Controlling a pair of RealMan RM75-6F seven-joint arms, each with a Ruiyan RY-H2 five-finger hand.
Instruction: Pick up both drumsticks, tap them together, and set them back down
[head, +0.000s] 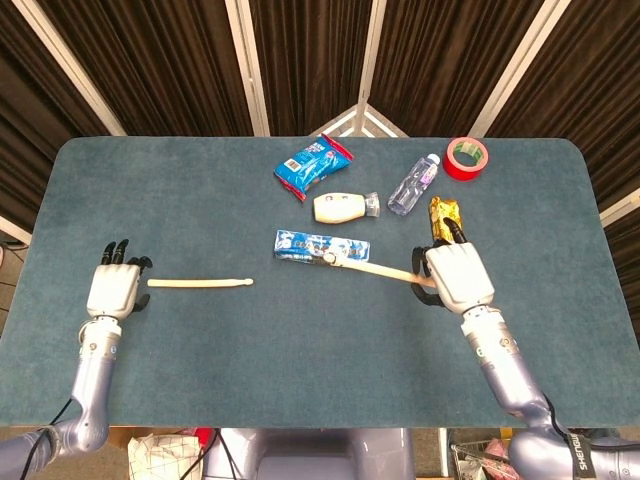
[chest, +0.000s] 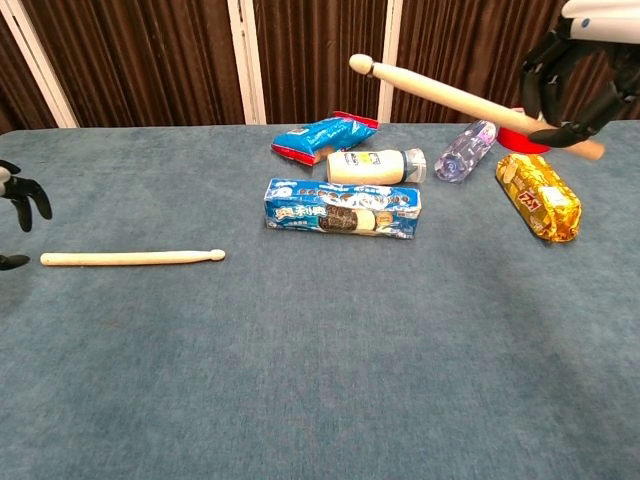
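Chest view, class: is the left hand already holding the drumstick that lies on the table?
No, the drumstick lies flat on the table, with the left hand open just beyond its butt end.

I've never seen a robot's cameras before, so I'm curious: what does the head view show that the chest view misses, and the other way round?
Only the head view shows both silver arms, the whole left hand beside the butt of the lying pale wooden drumstick, and the full red tape roll. Only the chest view shows that the right hand holds its wooden drumstick raised well above the table. Both show the blue cookie pack and gold snack bar.
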